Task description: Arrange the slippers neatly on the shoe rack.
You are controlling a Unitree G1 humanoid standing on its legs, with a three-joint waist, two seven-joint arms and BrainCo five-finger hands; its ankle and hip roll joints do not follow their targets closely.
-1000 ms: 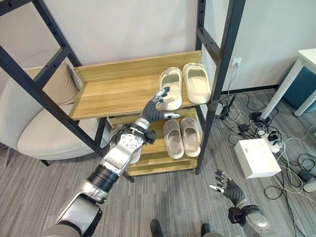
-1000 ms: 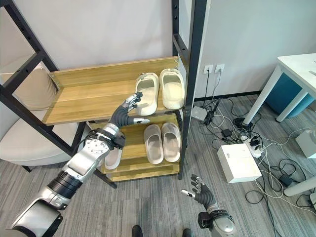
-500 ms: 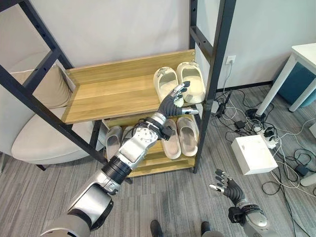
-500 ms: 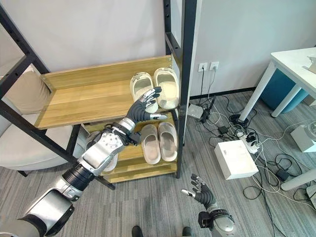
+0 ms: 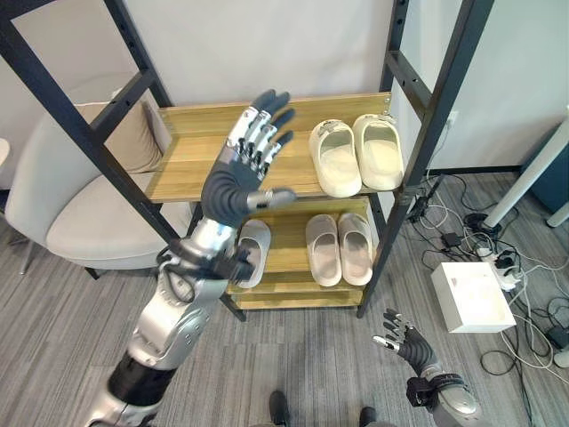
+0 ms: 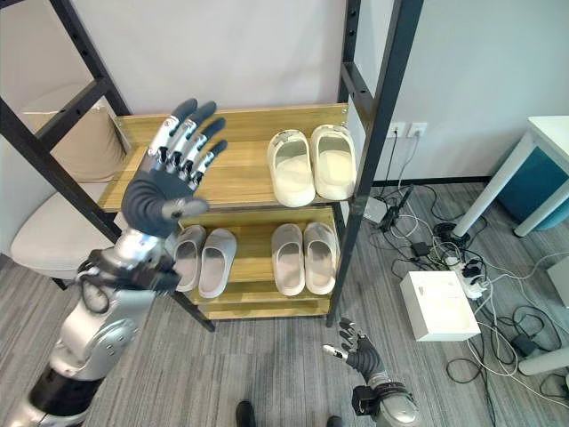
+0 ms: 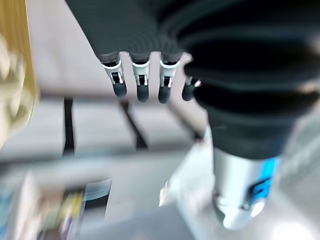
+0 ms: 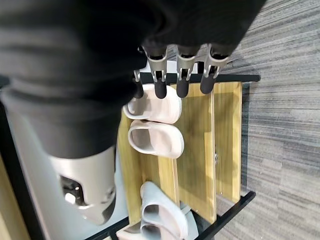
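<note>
A cream pair of slippers [image 5: 357, 154] lies side by side at the right end of the shoe rack's upper shelf [image 5: 191, 160]. On the lower shelf [image 5: 287, 278] rest a beige pair [image 5: 339, 247] at the right and a grey pair [image 6: 205, 257] at the left. My left hand [image 5: 243, 165] is raised high before the upper shelf, fingers spread straight, holding nothing. Down near the floor at the lower right, my right hand [image 5: 402, 338] hangs open and empty, its fingers [image 8: 181, 75] straight in the right wrist view.
The rack's black metal posts [image 5: 442, 116] stand at both sides. A beige cushioned chair [image 5: 84, 200] sits to the left. A white box [image 5: 471, 295], power strips and tangled cables lie on the grey carpet to the right. A white table leg [image 5: 529, 173] is at far right.
My left hand has pulled back from the cream slippers and risen leftward, fingers spread. The camera has shifted, showing more of the rack's left side. My right hand stays low.
</note>
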